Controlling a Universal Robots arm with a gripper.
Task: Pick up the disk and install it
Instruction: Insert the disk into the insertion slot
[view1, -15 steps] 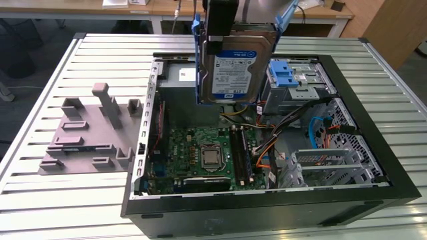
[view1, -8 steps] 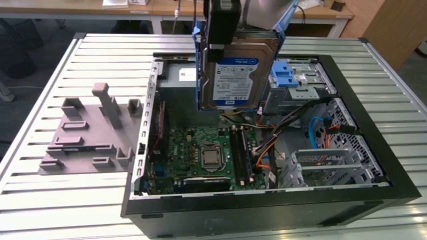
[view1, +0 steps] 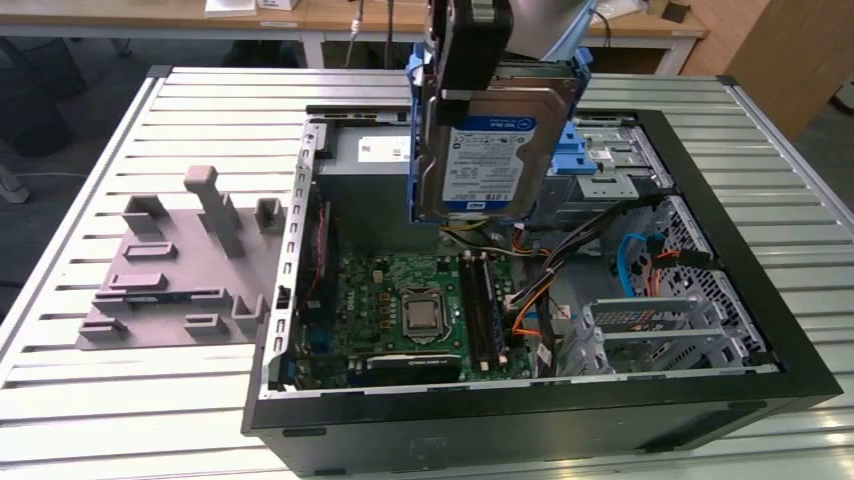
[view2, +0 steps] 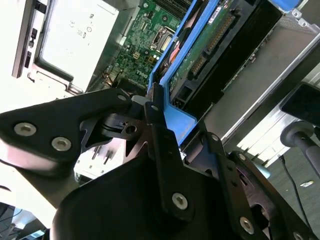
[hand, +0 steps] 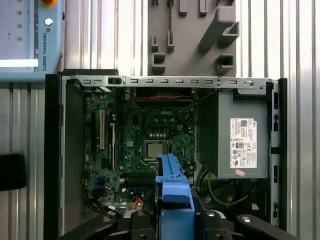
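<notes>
The disk (view1: 491, 150) hangs upright above the open computer case (view1: 747, 250), its white-and-blue label facing the exterior camera. A blue plastic carrier frame runs along its edges. My gripper (view1: 467, 85) is shut on the disk's upper end from above. In the second wrist view, black fingers (view2: 159, 131) clamp the blue carrier of the disk (view2: 200, 55), whose green circuit-board side shows. The first wrist view looks down past the blue carrier of the disk (hand: 173, 192) onto the motherboard (hand: 150, 135).
A grey metal box with a white sticker (hand: 240, 135) sits inside the case. Blue-latched drive bays (view1: 601, 155) lie behind the disk. A grey fixture plate with uprights (view1: 174, 270) stands at the exterior view's left on the slatted table (view1: 134, 400).
</notes>
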